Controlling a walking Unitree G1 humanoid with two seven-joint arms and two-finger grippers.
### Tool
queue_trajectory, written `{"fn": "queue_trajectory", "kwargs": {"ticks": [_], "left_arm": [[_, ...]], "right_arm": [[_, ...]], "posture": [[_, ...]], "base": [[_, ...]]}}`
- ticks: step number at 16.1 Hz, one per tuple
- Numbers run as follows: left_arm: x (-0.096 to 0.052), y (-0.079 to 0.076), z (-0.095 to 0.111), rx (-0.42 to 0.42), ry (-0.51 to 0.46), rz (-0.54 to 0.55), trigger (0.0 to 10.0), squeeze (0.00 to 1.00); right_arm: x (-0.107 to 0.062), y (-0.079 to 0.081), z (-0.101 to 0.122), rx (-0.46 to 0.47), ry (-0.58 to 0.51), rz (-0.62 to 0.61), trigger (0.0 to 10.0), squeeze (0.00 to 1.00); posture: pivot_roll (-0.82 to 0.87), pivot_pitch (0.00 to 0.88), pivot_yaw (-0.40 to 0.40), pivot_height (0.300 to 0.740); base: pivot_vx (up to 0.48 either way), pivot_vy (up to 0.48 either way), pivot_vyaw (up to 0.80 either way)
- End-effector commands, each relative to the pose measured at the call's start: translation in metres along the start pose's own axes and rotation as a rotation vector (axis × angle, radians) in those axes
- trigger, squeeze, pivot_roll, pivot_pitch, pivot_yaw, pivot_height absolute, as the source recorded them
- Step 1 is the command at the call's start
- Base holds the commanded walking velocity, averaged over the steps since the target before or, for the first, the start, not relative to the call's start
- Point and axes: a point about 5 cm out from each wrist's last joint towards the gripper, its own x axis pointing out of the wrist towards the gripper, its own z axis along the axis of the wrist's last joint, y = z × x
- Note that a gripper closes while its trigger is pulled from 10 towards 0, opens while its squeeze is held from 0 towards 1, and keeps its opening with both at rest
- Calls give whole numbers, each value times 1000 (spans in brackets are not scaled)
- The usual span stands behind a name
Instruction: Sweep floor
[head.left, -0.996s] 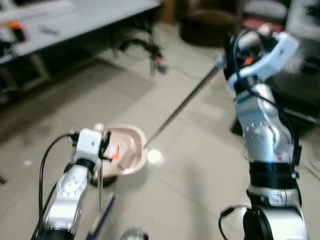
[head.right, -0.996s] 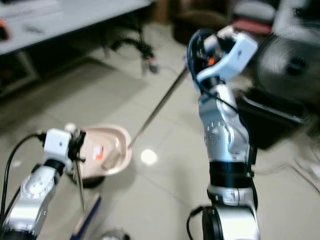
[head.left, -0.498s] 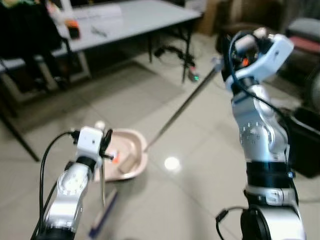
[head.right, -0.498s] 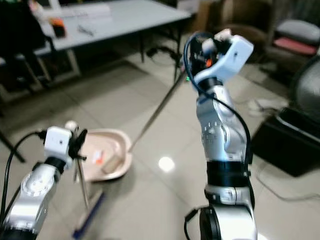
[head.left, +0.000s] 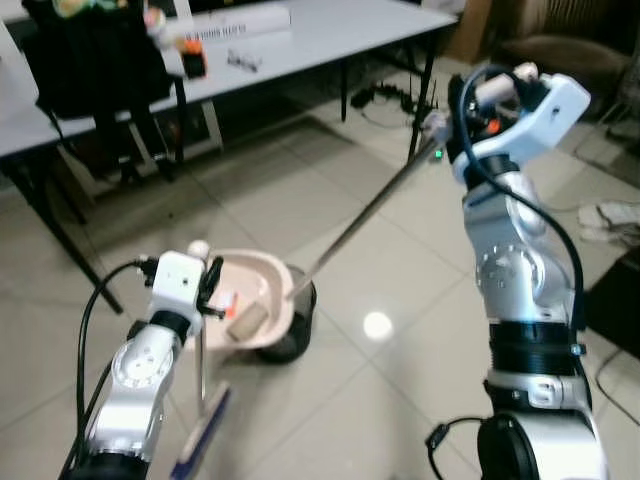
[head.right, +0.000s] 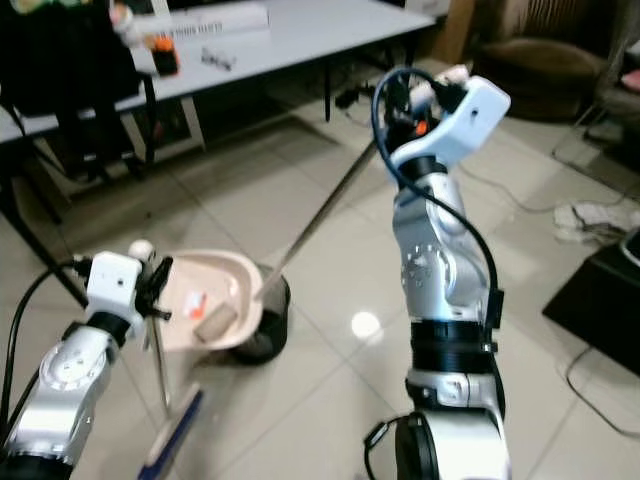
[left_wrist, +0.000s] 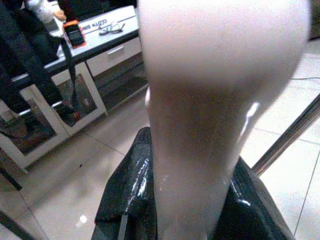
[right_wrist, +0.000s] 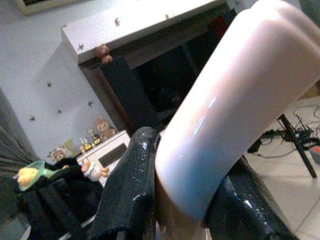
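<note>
Left eye view: both arms raised over tiled floor (head.left: 400, 350).
Left gripper (head.left: 205, 290) clamps the broom handle (left_wrist: 220, 100); right gripper (head.left: 455, 125) clamps the dustpan handle (right_wrist: 235, 100). Pink dustpan (head.left: 250, 310) beside the left gripper.

The pale tiled floor (head.left: 400, 380) fills most of the frame, with a bright light reflection right of centre. A dark round bin (head.left: 293, 330) stands on it at centre, cables (head.left: 385, 95) and white cloth (head.left: 618, 213) toward the right. At upper left, a grey surface (head.left: 330, 25) carries an orange-black device (head.left: 193, 60) and glasses (head.left: 242, 62).
</note>
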Motion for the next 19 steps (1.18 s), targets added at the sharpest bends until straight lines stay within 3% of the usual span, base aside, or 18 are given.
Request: {"fn": "queue_trajectory", "kwargs": {"ticks": [1,19], "left_arm": [[2,0,9,11,-41,-8,10000,0],[3,-2,7,-4,-43,-16,10000,0]], "right_arm": [[3,0,15,-16,-79,-6,10000,0],[2,-11,11,-52,-83,-38,10000,0]], "posture": [[-31,0,17,740],[-30,0,9,740]], "base": [[330,0,0],[342,0,0]]}}
